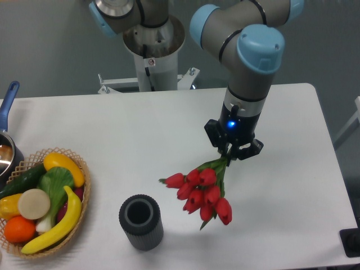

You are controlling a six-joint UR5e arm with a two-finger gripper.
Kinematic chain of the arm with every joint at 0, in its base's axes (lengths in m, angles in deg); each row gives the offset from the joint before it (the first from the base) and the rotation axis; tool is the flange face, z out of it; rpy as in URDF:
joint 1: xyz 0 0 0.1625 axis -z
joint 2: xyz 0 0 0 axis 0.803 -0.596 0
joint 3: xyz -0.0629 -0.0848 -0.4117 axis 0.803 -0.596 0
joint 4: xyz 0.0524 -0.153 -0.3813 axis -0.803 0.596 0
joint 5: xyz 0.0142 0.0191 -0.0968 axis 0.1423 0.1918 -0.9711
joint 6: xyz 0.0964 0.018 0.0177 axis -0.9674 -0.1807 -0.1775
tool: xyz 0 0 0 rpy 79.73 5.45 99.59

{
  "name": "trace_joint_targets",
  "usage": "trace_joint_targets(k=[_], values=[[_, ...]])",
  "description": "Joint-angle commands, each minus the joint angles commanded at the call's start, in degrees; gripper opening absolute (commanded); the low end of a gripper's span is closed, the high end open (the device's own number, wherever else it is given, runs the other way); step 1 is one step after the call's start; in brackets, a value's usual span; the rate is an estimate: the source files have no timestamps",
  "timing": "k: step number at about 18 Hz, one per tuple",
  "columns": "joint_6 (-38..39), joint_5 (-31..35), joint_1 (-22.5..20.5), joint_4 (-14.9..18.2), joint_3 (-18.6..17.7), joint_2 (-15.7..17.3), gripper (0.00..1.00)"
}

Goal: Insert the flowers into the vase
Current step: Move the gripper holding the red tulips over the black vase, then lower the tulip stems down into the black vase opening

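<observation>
my claw [230, 151] was clenched on the flowers [201, 191], buds hanging down-left, and the vase [140, 221] stood lower left, mouth up, near the buds

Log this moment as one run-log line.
gripper: shut on bunch of red tulips | tulips: buds down, in air | dark grey ribbed vase: upright, empty, left of tulips | insertion: not yet done

Red tulip buds on green stems, the flowers [201, 193], hang from a black end effector [231, 151] with a small blue light. Left of the flowers, the vase [140, 221] is dark grey with vertical ribbing. The tabletop [129, 140] is white. The arm [247, 50] is grey with light blue caps.
</observation>
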Motion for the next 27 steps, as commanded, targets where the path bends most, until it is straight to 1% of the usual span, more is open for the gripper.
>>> trace_joint_targets(k=[1,3,5,10,12,15,16,17,20,22,23,24,25,27], values=[[1.76,-2.55,0.0,-1.32,0.0,0.0,0.04],[4.92,-6.77,0.09,-2.82,0.35,0.0,0.04],[7.91,-10.55,0.17,-2.92,1.14,-0.09,0.03],[11.87,-20.92,0.44,-3.97,1.58,-0.53,0.03],[12.32,-23.74,0.53,-6.33,1.5,-0.7,0.03],[14.68,-31.11,0.44,-11.51,1.06,-1.31,0.03],[15.04,-32.96,0.35,-13.36,0.88,-1.41,0.03],[15.04,-34.11,0.18,-14.51,0.88,-1.49,0.04],[14.87,-37.8,-0.09,-17.06,0.97,-2.37,0.04],[14.87,-39.04,0.17,-18.82,0.97,-3.68,0.04],[14.78,-40.79,0.35,-19.7,0.97,-4.39,0.05],[14.52,-42.72,0.44,-19.97,0.97,-4.92,0.13],[14.34,-43.95,0.53,-20.14,0.97,-5.36,0.15],[14.34,-44.41,1.49,-20.23,0.97,-5.54,0.12]])
